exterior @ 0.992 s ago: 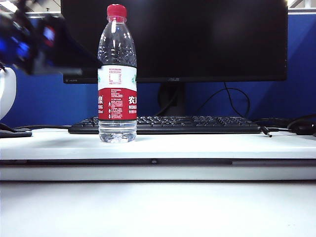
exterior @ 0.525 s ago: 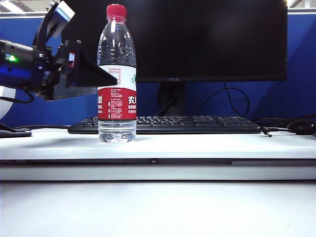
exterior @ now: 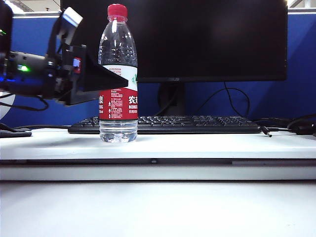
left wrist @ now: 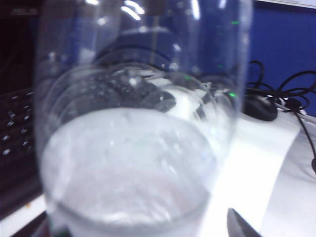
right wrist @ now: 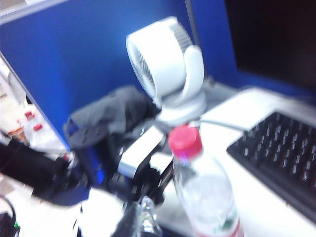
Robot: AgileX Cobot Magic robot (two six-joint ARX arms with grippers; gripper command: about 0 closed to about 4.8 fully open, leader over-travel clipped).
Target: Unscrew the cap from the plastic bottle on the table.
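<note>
Swinging in from the left since a second earlier, the left gripper (exterior: pixel 111 79) had come level with the label of the plastic bottle (exterior: pixel 118 74), its jaws spread wide around the body, not yet seen to press. At centre-left the bottle stood upright on the table (exterior: pixel 207 145) before the keyboard (exterior: pixel 197 124), the cap (exterior: pixel 117 11) still screwed on. The right gripper, out of frame, was shut and empty, its camera looking down on the cap (right wrist: pixel 185 141). Gripping and unscrewing both remained to be done.
</note>
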